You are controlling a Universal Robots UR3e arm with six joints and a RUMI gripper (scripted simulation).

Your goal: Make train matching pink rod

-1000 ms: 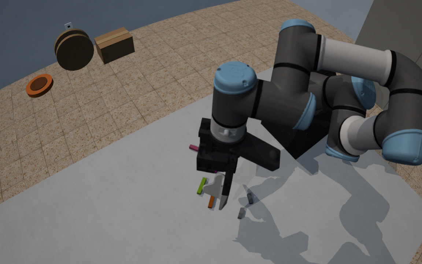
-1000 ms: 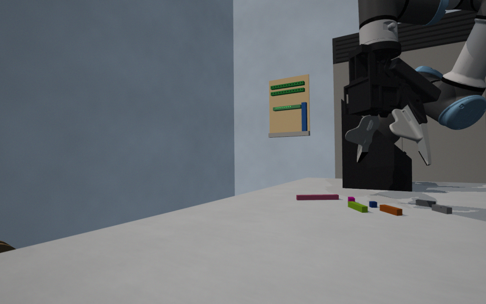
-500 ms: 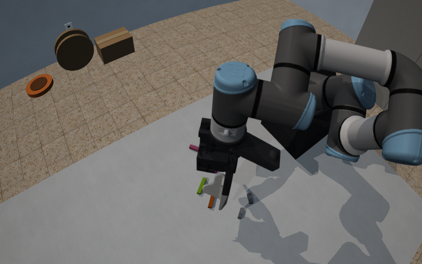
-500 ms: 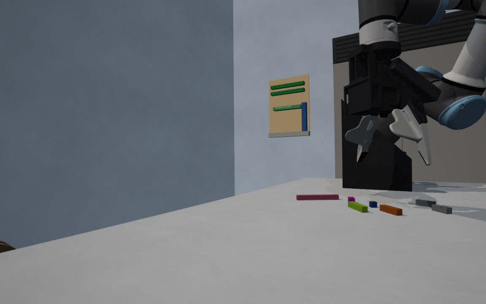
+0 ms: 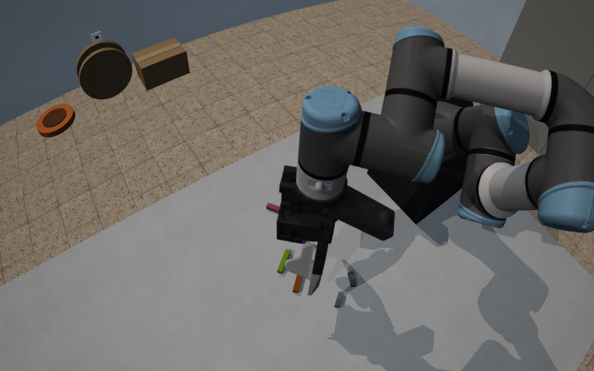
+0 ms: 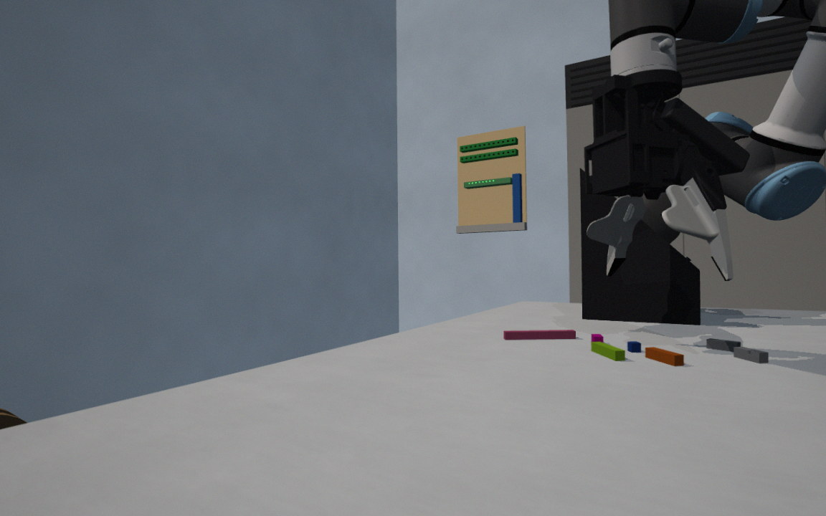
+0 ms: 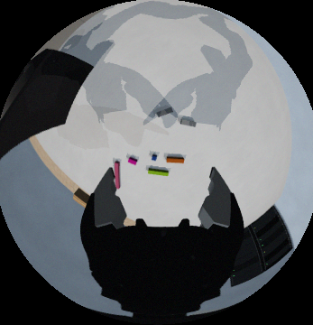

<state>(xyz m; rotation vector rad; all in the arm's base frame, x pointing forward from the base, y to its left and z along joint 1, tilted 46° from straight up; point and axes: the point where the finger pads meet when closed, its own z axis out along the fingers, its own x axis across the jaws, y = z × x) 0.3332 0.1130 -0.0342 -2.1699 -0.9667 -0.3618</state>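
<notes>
My gripper (image 6: 670, 276) (image 7: 161, 168) is open and empty, high above the rods. The pink rod (image 5: 272, 207) (image 6: 539, 335) (image 7: 117, 175) lies apart at one side. The magenta rod (image 6: 596, 337) (image 7: 133, 161), blue rod (image 6: 633, 347) (image 7: 154, 157) and orange rod (image 5: 297, 284) (image 6: 663, 356) (image 7: 175, 160) lie roughly in a row with gaps. The lime rod (image 5: 283, 261) (image 6: 607, 350) (image 7: 158, 172) lies beside that row. One grey rod (image 5: 339, 299) (image 6: 750, 355) (image 7: 188, 122) and another grey rod (image 5: 351, 278) (image 6: 723, 344) (image 7: 164, 111) lie apart, at different angles. In the top view the gripper hides the blue rod.
The rods lie on the light table (image 5: 174, 295) (image 6: 339, 436) (image 7: 255, 149). The arm's black base (image 6: 640, 288) stands behind them. The arm's shadow falls over and around the grey rods. A cardboard box (image 5: 163, 64) and an orange ring-shaped thing (image 5: 42, 130) are beyond the table.
</notes>
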